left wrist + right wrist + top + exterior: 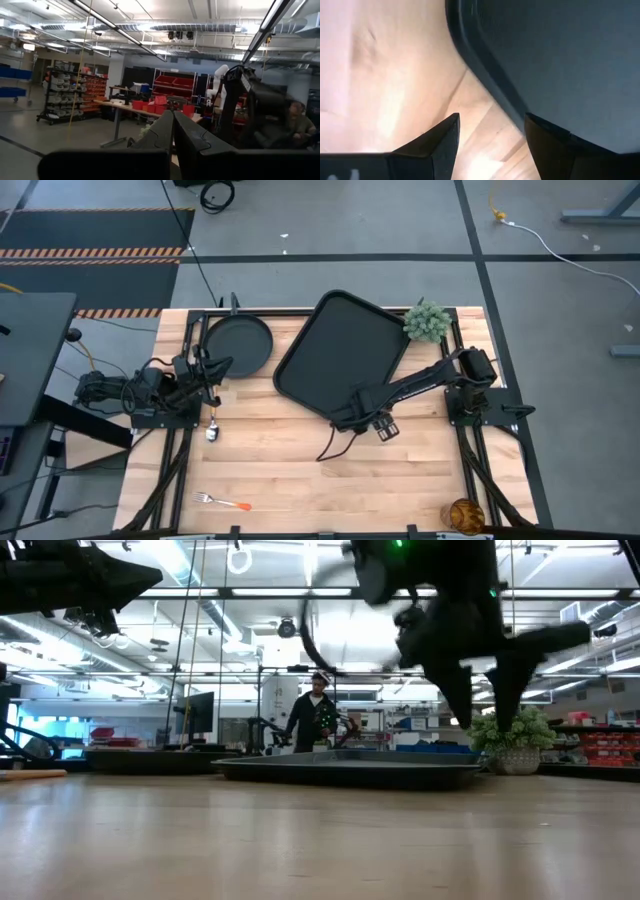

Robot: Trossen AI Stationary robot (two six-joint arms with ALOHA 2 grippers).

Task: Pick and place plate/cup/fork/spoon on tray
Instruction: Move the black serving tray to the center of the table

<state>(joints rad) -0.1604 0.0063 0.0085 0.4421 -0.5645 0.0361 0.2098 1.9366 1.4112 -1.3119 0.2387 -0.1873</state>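
The black rectangular tray [340, 352] lies at the table's far middle, turned askew. The round black plate [238, 345] lies to its left. The spoon [212, 430] lies near the left edge, the orange-handled fork [222, 502] near the front left, and the amber cup [465, 515] stands at the front right corner. My right gripper [338, 420] is open, pointing down above the tray's near rim [485, 75], clear of it in the low view [485, 705]. My left gripper [220, 368] is shut and empty, held level beside the plate's near edge.
A fuzzy green plant ball [428, 322] stands at the tray's far right corner. Bare wood stretches across the table's near half between fork and cup. A person [318, 710] stands in the room beyond the table.
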